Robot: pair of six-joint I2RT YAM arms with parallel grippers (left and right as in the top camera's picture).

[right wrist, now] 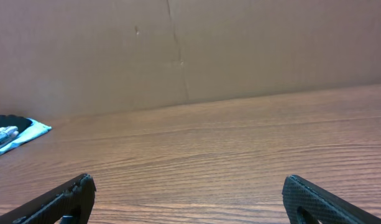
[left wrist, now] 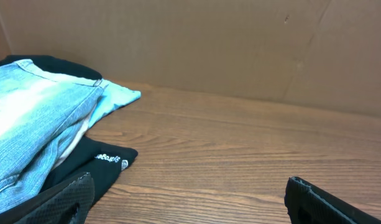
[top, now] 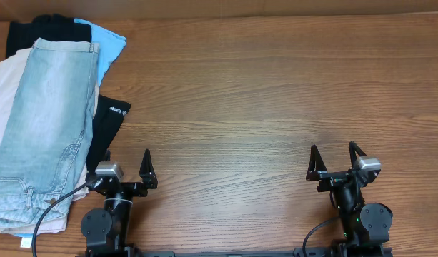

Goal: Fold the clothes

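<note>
The light blue faded denim shorts [top: 43, 121] lie on top of a pile of clothes at the left edge of the table, waistband toward the front. They also show at the left of the left wrist view [left wrist: 35, 118]. My left gripper [top: 126, 165] is open and empty near the front edge, just right of the pile; its fingertips frame bare wood in the left wrist view [left wrist: 190, 199]. My right gripper [top: 335, 158] is open and empty at the front right, over bare wood [right wrist: 190, 199].
Under the shorts lie beige trousers [top: 6, 93], a black garment with a small white logo [top: 110, 118] [left wrist: 103, 163] and a light blue cloth [top: 110, 39]. A cardboard wall [left wrist: 240, 43] stands behind the wooden table [top: 276, 93].
</note>
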